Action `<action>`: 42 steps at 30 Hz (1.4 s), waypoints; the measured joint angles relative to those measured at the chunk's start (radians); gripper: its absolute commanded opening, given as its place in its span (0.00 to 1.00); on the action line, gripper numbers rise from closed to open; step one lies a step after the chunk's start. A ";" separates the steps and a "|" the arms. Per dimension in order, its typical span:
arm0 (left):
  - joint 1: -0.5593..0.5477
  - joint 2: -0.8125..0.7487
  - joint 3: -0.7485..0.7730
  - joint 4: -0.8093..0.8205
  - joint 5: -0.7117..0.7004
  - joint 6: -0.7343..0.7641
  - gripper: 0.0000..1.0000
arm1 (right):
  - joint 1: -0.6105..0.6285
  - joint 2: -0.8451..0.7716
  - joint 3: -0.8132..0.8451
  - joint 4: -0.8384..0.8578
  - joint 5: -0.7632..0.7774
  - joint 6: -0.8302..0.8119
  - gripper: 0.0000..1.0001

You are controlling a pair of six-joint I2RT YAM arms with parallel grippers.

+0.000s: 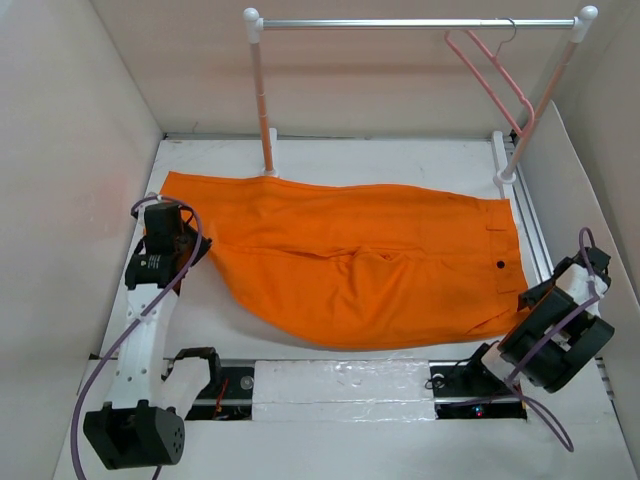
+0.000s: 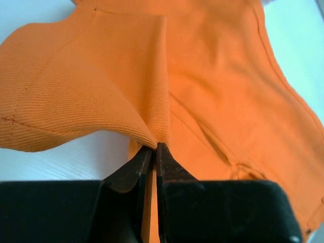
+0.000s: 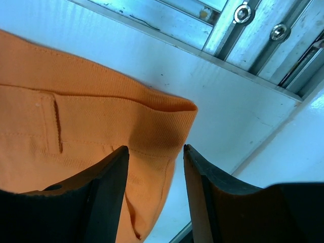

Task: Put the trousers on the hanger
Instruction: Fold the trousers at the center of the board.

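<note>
The orange trousers [image 1: 370,250] lie spread flat across the table, legs to the left, waistband with a dark button [image 1: 498,265] to the right. The pale-pink hanger [image 1: 492,75] hangs on the rail at the back right, empty. My left gripper [image 1: 188,232] is at the leg end; in the left wrist view it [image 2: 154,147] is shut on a raised fold of the orange cloth [image 2: 217,76]. My right gripper [image 1: 527,297] is at the waistband's near corner; in the right wrist view it [image 3: 156,149] is open, its fingers on either side of the waistband corner [image 3: 167,121].
A metal rail [image 1: 400,23] on pale-pink posts [image 1: 262,100] stands at the back. An aluminium track [image 1: 530,230] runs along the table's right side and also shows in the right wrist view [image 3: 243,25]. Beige walls enclose the table on three sides.
</note>
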 measured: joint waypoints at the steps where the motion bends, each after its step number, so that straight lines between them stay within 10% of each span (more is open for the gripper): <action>1: 0.000 0.000 0.014 -0.003 -0.024 0.003 0.00 | 0.005 0.030 -0.002 0.002 0.001 0.003 0.51; 12: -0.002 0.000 0.124 -0.059 -0.312 0.017 0.00 | 0.246 0.098 -0.006 -0.006 0.068 0.142 0.45; 26: -0.002 -0.005 0.077 -0.049 -0.321 0.034 0.00 | 0.445 0.098 0.023 -0.113 0.111 0.354 0.43; 29: -0.002 -0.004 0.061 -0.043 -0.319 0.036 0.00 | 0.465 0.110 0.013 -0.113 0.112 0.389 0.30; 31: -0.002 0.000 0.059 -0.043 -0.319 0.038 0.00 | 0.473 0.124 0.013 -0.111 0.116 0.402 0.00; 42: -0.004 0.024 0.091 -0.079 -0.504 0.035 0.00 | 0.412 0.057 0.230 -0.139 0.161 0.221 0.00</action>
